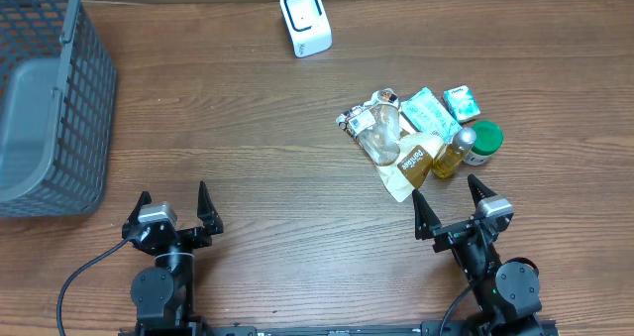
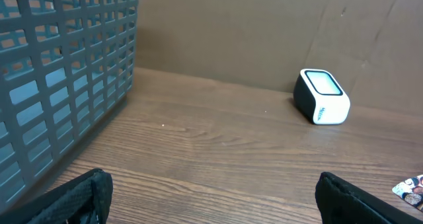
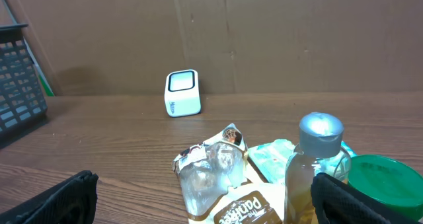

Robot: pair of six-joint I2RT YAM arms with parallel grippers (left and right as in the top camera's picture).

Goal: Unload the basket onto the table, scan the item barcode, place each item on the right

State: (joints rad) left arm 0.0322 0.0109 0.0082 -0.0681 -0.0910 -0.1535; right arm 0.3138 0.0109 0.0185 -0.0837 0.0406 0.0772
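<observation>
A white barcode scanner (image 1: 305, 21) stands at the table's far edge, also seen in the left wrist view (image 2: 322, 96) and the right wrist view (image 3: 182, 93). Several items lie in a pile at the right: a clear plastic packet (image 1: 377, 133), a brown and white pouch (image 1: 411, 163), a bottle of yellowish liquid (image 1: 454, 153), a green-lidded tub (image 1: 484, 141) and teal packets (image 1: 428, 111). My right gripper (image 1: 446, 199) stands open just in front of the pile, touching nothing. My left gripper (image 1: 174, 202) is open over bare wood at the near left.
A grey mesh basket (image 1: 50, 98) fills the far left corner and shows at the left of the left wrist view (image 2: 59, 85). A brown cardboard wall backs the table. In the right wrist view the bottle (image 3: 317, 164) and green lid (image 3: 386, 181) stand close to the right finger.
</observation>
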